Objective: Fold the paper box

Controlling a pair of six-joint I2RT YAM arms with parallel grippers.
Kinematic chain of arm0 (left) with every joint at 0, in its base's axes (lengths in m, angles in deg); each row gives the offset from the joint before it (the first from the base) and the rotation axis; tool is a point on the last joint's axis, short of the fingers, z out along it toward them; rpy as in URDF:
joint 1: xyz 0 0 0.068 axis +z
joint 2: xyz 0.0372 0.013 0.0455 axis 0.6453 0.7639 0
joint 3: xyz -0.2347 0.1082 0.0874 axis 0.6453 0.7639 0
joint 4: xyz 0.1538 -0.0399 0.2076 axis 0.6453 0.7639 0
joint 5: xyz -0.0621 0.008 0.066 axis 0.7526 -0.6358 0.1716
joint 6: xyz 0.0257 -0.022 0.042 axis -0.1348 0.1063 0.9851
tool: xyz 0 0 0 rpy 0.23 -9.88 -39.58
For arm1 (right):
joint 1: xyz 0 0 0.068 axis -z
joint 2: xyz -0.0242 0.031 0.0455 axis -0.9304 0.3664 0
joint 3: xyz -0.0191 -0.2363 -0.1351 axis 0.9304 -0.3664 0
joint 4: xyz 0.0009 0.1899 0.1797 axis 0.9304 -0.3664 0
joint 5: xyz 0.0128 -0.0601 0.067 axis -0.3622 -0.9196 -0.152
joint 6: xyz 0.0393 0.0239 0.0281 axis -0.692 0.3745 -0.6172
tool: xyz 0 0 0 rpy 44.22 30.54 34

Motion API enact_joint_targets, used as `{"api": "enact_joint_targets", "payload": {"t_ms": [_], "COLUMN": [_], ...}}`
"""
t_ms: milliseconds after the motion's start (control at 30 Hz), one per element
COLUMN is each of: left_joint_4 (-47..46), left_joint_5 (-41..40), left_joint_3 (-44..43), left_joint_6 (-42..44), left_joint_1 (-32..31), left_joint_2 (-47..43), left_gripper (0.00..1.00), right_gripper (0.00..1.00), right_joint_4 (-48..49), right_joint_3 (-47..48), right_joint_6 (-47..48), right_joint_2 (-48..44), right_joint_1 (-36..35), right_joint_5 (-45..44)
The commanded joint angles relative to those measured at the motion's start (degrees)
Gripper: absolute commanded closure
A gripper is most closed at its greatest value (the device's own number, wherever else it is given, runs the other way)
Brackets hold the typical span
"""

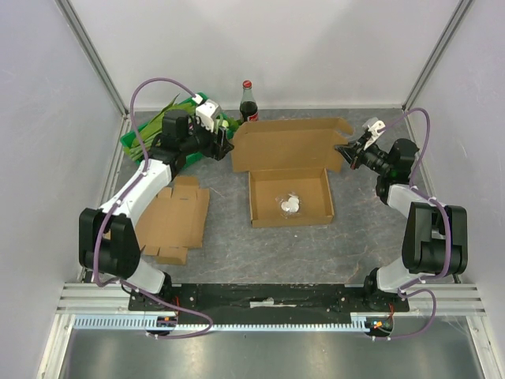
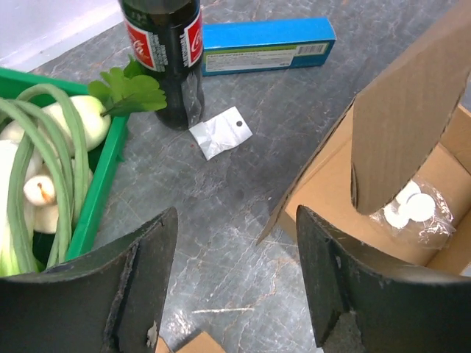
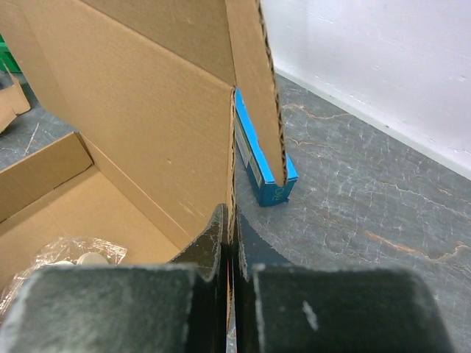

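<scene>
The paper box [image 1: 284,146] stands in the middle of the table, its brown tray open and its lid raised at the back. A clear bag of white discs [image 1: 289,204] lies inside the tray. My right gripper [image 1: 344,151] is at the lid's right end. In the right wrist view it [image 3: 232,220] is shut on the thin cardboard edge of the box [image 3: 147,125]. My left gripper [image 1: 226,147] hovers at the lid's left end. In the left wrist view it [image 2: 235,220] is open over bare table, with the box's corner and a hanging flap [image 2: 401,110] just to its right.
A cola bottle [image 1: 248,101] stands behind the box, next to a green tray [image 1: 150,134] of vegetables. A blue carton [image 2: 265,44] and a small silver packet [image 2: 219,132] lie near the bottle. Flat unfolded cardboard [image 1: 175,221] lies at the left front.
</scene>
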Motion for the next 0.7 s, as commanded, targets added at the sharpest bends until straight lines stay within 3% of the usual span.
{"api": "enact_joint_targets", "payload": {"t_ms": [0, 67, 233, 333, 400, 433, 667], "left_joint_4": [-3.0, -3.8, -5.2, -5.6, -5.8, -6.0, -10.7], "left_joint_5": [11.4, 14.9, 15.6, 11.4, 4.4, 0.8, -21.2], "left_joint_3": [-3.7, -4.0, -4.3, -4.5, -4.4, -3.9, 0.5], "left_joint_6": [-0.6, -2.4, -3.5, -5.1, -5.9, -7.0, -15.9], "left_joint_1": [0.6, 0.5, -0.6, -2.0, -4.5, -5.4, -14.7], "left_joint_2": [3.0, 4.4, 6.1, 6.7, 6.4, 6.2, 2.1], "left_gripper": [0.33, 0.43, 0.55, 0.64, 0.72, 0.82, 0.98], "right_gripper": [1.00, 1.00, 1.00, 1.00, 1.00, 1.00, 1.00], "right_joint_4": [-0.5, 0.6, 1.1, 0.6, -1.2, -1.4, -7.9], "right_joint_3": [1.6, 1.5, 1.0, 0.2, -1.3, -1.9, -6.7], "right_joint_6": [1.7, 1.3, -0.4, 0.3, 2.3, 2.4, -5.5], "right_joint_2": [-0.2, 0.3, 0.3, -1.0, -3.4, -4.5, -14.5], "right_joint_1": [0.1, 0.2, -0.3, -1.4, -3.6, -4.6, -13.8], "right_joint_5": [-0.5, -0.1, -0.7, -5.6, -9.6, -16.5, -46.1]}}
